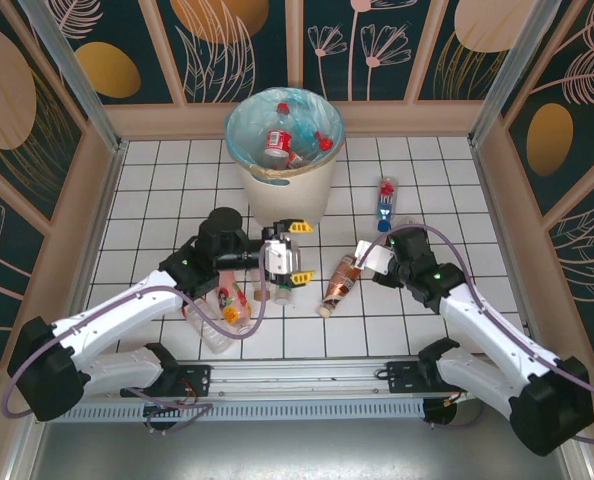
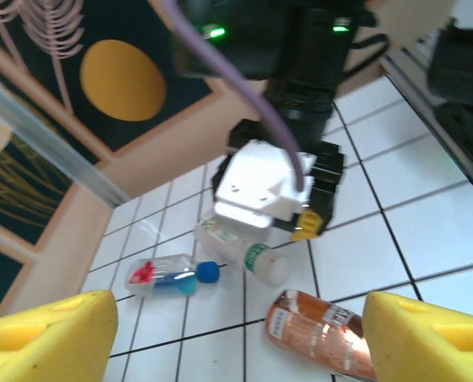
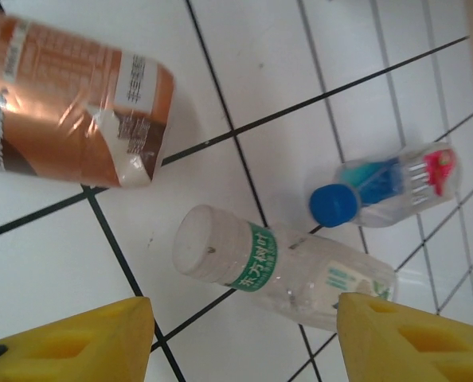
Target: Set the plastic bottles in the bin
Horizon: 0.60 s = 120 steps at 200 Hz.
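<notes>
Both arms [image 1: 127,315] inward, only the right one low, left tool [image 1: 300,251] and right tool [image 3: 240,338] agape, apparently empty, beside plastic bottles [image 1: 338,281].

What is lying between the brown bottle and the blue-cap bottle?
A white-cap bottle lies on its side between the brown bottle and the blue-cap bottle; the left wrist view shows it.

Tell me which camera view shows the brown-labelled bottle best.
Top external: the brown-labelled bottle shows at nearly full length, lying on its side. In the left wrist view the bottle is blurred and only partly visible. The right wrist view gives a close look at one end, with the rest out of frame.
</notes>
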Each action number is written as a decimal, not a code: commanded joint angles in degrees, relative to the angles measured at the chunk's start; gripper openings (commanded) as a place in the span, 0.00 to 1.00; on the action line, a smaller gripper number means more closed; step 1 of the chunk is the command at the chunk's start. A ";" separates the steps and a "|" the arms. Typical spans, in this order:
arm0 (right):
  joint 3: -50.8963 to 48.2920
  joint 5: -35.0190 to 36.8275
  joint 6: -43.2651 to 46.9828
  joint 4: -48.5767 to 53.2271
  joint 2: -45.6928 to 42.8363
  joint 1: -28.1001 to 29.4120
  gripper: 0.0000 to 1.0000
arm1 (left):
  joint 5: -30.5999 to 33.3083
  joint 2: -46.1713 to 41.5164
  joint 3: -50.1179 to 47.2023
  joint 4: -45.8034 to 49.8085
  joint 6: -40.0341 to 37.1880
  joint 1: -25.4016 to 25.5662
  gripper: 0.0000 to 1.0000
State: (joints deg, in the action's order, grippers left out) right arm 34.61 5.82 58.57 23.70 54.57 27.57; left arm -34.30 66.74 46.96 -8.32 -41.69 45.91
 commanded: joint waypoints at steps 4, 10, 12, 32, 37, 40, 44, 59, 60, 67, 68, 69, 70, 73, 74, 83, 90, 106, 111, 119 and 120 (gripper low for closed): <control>0.23 -6.02 6.86 -2.53 5.06 -2.74 0.62 | -1.91 1.21 -0.11 2.17 -5.98 2.41 0.83; 0.28 -5.84 7.64 -2.88 6.15 -3.30 0.62 | -1.94 1.43 -0.09 2.63 -6.56 2.99 0.84; 0.28 -5.72 8.00 -3.12 6.47 -3.53 0.62 | -1.91 1.48 -0.11 2.74 -6.74 3.23 0.84; 0.26 -6.44 11.94 -5.27 9.11 -5.91 0.62 | -1.44 2.14 -0.92 3.03 -8.25 4.51 0.86; 0.40 -7.01 13.01 -5.64 9.67 -6.71 0.62 | -1.30 2.31 -1.20 3.18 -8.75 4.77 0.87; 0.51 -7.44 13.65 -5.82 9.94 -7.11 0.61 | -1.15 2.38 -1.33 3.18 -8.95 4.87 0.87; 0.71 -7.96 14.27 -5.95 10.30 -7.66 0.61 | -0.96 2.43 -1.55 3.13 -9.24 5.12 0.88; 1.79 -10.35 17.20 -6.28 11.71 -10.00 0.61 | 0.09 2.90 -2.00 3.26 -10.05 5.67 0.89; 1.93 -10.67 17.66 -6.30 11.88 -10.22 0.61 | 0.19 2.93 -2.03 3.28 -10.10 5.67 0.89; 2.04 -11.27 19.07 -6.71 12.28 -11.02 0.61 | 0.61 3.00 -2.12 3.59 -10.46 5.87 0.90; 2.04 -11.36 19.27 -6.86 12.34 -11.08 0.61 | 0.67 3.07 -2.13 3.62 -10.49 5.91 0.90; 2.00 -11.54 19.72 -7.21 12.48 -11.30 0.61 | 0.66 3.10 -2.13 3.64 -10.54 5.93 0.90; 1.93 -11.63 19.95 -7.41 12.49 -11.39 0.61 | 0.69 3.07 -2.13 3.69 -10.57 5.89 0.90; 1.70 -11.80 20.39 -8.05 12.54 -11.55 0.61 | 0.85 3.06 -2.14 3.78 -10.72 5.94 0.91; 1.52 -12.02 20.78 -8.54 12.57 -11.77 0.61 | 0.92 3.10 -2.14 3.81 -10.75 5.99 0.91; 0.53 -12.95 22.62 -11.37 12.86 -12.69 0.61 | 1.31 3.06 -2.22 4.09 -11.26 6.06 0.91; 0.14 -13.77 23.84 -12.69 13.16 -13.24 0.62 | 1.58 2.95 -2.51 4.18 -11.60 6.07 0.92; 0.25 -15.60 25.77 -14.11 14.71 -14.32 0.62 | 2.24 2.63 -3.03 4.02 -12.46 6.05 0.93; 0.26 -15.96 26.34 -14.73 15.30 -14.55 0.62 | 2.38 2.53 -3.18 4.01 -12.66 6.05 0.94; 0.41 -16.38 26.89 -15.11 16.17 -14.55 0.62 | 2.70 2.43 -3.36 4.00 -13.01 6.11 0.95; 0.43 -16.47 26.92 -15.14 16.27 -14.56 0.62 | 2.73 2.43 -3.41 4.00 -13.03 6.07 0.95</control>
State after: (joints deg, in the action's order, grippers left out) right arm 34.85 -6.35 79.46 13.08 68.31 13.89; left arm -32.27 69.56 44.77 -5.08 -51.75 51.57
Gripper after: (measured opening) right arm 0.618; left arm 0.937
